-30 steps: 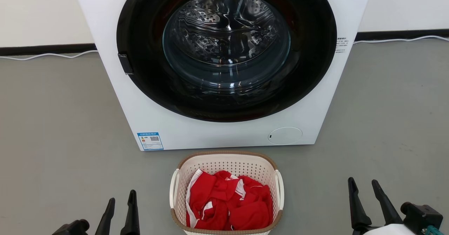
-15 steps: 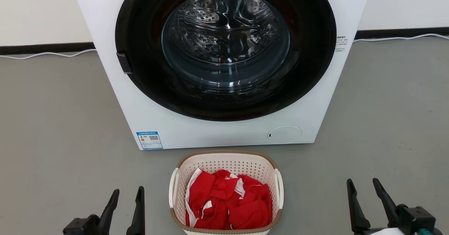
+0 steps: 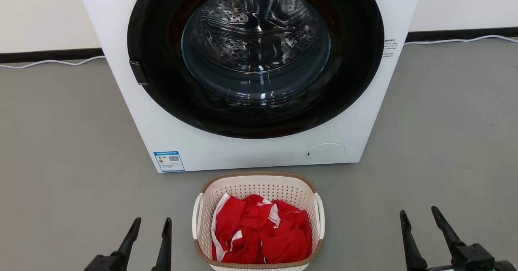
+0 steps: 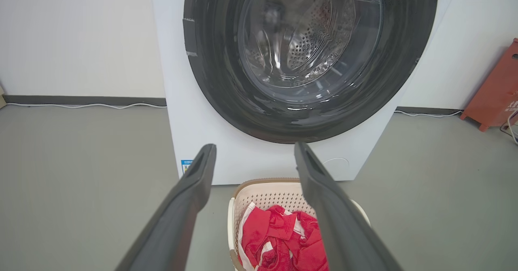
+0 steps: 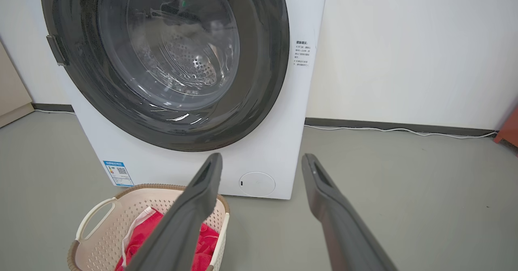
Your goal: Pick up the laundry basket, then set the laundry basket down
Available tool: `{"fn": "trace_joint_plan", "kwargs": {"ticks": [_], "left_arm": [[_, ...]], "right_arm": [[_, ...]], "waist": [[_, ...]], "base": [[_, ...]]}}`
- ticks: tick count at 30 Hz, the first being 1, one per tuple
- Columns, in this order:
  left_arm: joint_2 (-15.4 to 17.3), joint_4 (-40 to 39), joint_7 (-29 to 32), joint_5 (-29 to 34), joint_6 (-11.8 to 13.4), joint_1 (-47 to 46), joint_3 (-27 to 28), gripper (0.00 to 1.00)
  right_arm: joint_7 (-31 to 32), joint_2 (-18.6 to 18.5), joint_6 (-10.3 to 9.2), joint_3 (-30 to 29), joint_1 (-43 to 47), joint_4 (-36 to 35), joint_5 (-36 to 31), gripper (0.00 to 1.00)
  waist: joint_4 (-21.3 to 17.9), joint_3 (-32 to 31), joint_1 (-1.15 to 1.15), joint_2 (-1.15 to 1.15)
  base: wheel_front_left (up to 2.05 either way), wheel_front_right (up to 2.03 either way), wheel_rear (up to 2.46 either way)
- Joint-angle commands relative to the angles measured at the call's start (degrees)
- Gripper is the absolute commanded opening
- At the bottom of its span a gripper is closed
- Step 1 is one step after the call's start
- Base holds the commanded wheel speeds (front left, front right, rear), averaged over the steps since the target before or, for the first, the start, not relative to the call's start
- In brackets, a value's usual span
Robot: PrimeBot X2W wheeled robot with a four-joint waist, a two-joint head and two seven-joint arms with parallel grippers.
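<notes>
The laundry basket (image 3: 259,188) stands on the grey floor just in front of the washing machine. It is cream-white and perforated, with a brown rim and white side handles, and crumpled red-and-white clothing (image 3: 263,234) lies inside. My left gripper (image 3: 153,221) is open, low on the basket's left side and apart from it. My right gripper (image 3: 418,212) is also open, farther off on the basket's right. In the left wrist view the basket (image 4: 267,192) lies below and between the left gripper's (image 4: 255,147) fingers. In the right wrist view the basket (image 5: 121,210) sits lower left of the right gripper (image 5: 263,157).
A white front-loading washing machine (image 3: 243,153) with a dark round door rises right behind the basket. A white cable (image 3: 48,62) runs along the wall's base. An orange-red object (image 4: 493,89) leans at the wall to the right, and a beige cabinet (image 5: 12,93) stands at the left.
My left gripper has moved right, nearer the basket's left handle. My right gripper has turned a little in view. The whole picture has shifted slightly with the camera; the basket has not moved.
</notes>
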Motion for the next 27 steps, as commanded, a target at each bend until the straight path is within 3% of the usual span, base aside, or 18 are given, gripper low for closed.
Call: {"fn": "trace_joint_plan", "kwargs": {"ticks": [1,27], "left_arm": [[0.8,-1.8,-1.1,2.1,-0.4,-0.9,1.4,1.00],[0.8,-1.7,-1.4,3.2,-0.4,-1.2,1.8,1.00]], "right_arm": [[-1.4,-0.6,0.17,1.2,-0.8,-1.2,-2.3,1.00],[-1.8,-0.2,0.18,0.7,-1.8,-0.9,-2.9,1.00]], "waist": [[0.0,0.0,0.00,0.00],[0.1,2.0,0.00,0.00]], "base": [[0.00,0.00,0.00],[0.00,0.00,0.00]]}}
